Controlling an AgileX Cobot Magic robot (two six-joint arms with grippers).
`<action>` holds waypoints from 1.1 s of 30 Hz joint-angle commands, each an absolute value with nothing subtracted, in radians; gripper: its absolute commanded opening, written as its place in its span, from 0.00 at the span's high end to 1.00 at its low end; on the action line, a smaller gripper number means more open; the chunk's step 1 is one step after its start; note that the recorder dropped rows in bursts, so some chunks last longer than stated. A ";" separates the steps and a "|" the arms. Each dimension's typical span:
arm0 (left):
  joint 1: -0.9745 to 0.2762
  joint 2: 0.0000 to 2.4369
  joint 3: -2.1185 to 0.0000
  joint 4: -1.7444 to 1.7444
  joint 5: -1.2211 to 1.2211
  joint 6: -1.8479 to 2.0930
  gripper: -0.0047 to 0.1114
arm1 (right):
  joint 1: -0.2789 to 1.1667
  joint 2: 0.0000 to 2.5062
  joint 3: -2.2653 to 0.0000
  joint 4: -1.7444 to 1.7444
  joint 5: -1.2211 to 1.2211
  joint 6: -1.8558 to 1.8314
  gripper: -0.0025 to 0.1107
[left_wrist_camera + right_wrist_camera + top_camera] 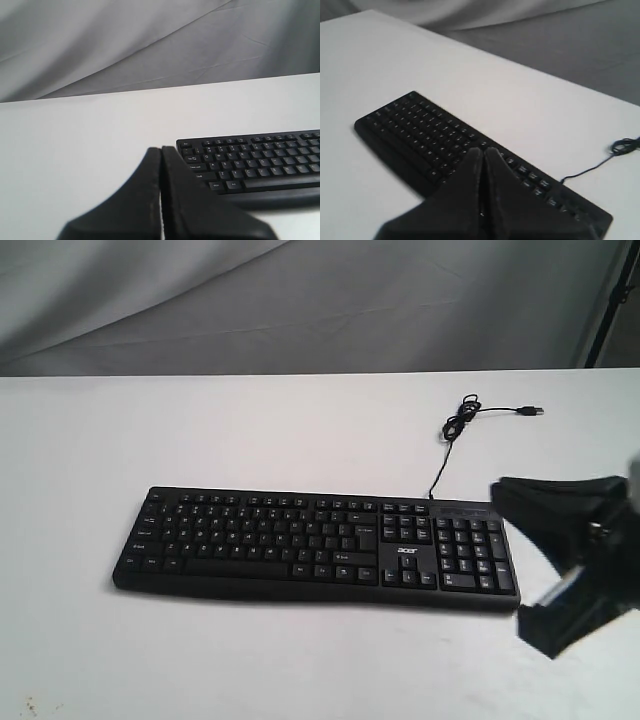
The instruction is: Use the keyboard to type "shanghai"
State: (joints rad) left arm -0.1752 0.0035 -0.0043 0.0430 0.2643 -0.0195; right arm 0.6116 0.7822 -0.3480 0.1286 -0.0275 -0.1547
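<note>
The right claw (481, 150) is clenched, its fingertips pressed together, and hovers at the near right of the keyboard (315, 540), by the number-pad end. The left claw (161, 148) is clenched too, off the keyboard's left end. The keyboard lies flat in the middle of the white worktop (300, 430), its cable (447, 440) trailing to the far right.
</note>
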 commanded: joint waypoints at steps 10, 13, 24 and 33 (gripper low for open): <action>-0.179 0.000 0.000 0.044 0.261 -0.022 0.96 | 0.419 0.148 -0.140 0.133 -0.007 -0.148 0.98; -0.179 0.000 0.000 0.044 0.261 -0.022 0.96 | 0.411 0.143 -0.122 0.135 0.034 -0.148 0.98; -0.179 0.000 0.000 0.044 0.261 -0.022 0.96 | 0.335 0.029 -0.017 0.149 0.027 -0.141 0.98; -0.179 0.000 0.000 0.044 0.261 -0.022 0.96 | 0.339 0.029 0.000 0.149 0.060 -0.141 0.98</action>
